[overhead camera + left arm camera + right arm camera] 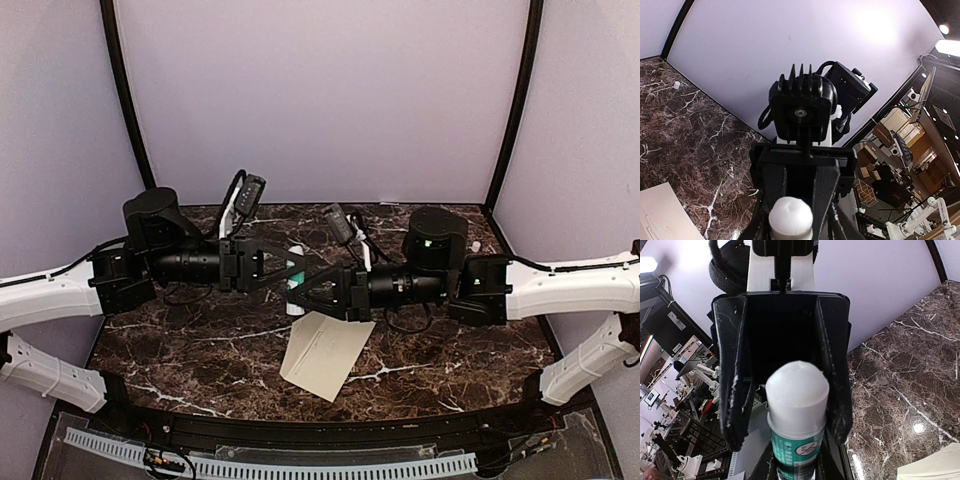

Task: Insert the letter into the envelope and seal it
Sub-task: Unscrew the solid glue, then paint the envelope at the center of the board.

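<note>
Right hand (303, 291) snug around glue stick (797, 440) (left hand (791, 226) at cap (797, 385))

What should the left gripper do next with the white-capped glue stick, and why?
Probably close the left gripper firmly on the round white plastic cap. Its fingers flank the cap, though contact on both sides is unclear, while the right gripper grips the teal-labelled glue stick below it, so the cap could then be pulled off.
</note>
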Available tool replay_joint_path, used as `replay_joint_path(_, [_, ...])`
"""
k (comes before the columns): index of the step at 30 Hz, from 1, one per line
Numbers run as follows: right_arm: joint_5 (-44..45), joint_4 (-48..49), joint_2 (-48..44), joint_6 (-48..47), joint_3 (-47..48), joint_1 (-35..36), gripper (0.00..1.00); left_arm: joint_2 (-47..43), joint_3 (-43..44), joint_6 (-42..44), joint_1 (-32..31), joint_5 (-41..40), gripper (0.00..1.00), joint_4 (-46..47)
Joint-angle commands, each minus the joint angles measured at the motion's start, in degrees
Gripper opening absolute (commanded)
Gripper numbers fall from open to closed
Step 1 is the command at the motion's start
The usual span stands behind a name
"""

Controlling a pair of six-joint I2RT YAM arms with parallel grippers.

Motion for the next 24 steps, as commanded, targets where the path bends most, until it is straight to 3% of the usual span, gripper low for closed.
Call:
replay_joint_path(1, [0.4, -0.3, 0.2, -1.2, 2.5, 0.5, 0.00, 0.3, 0.0, -0.9, 0.2, 1.9, 0.36, 3.7])
replay_joint_path(11, [1.3, -0.5, 0.1, -1.3, 2.1, 0.5, 0.00, 0.9, -0.4, -1.7, 0.3, 2.6, 0.27, 3.8])
replay_joint_path(18, [3.5, -0.7, -1.4, -1.3, 1.3, 0.5, 0.02, 0.8, -0.4, -2.0, 0.2, 2.1, 0.09, 3.5])
replay_joint_path(21, [6.6, 0.4, -3.2, -0.9, -0.1, 0.6, 0.23, 0.6, 0.1, -2.0, 0.2, 0.5, 0.03, 3.5])
replay_joint_path(24, [11.2, 6.0, -5.8, 1.0, -3.3, 0.6, 0.52, 0.5, 1.2, -2.4, 0.2, -5.5, 0.00, 3.9])
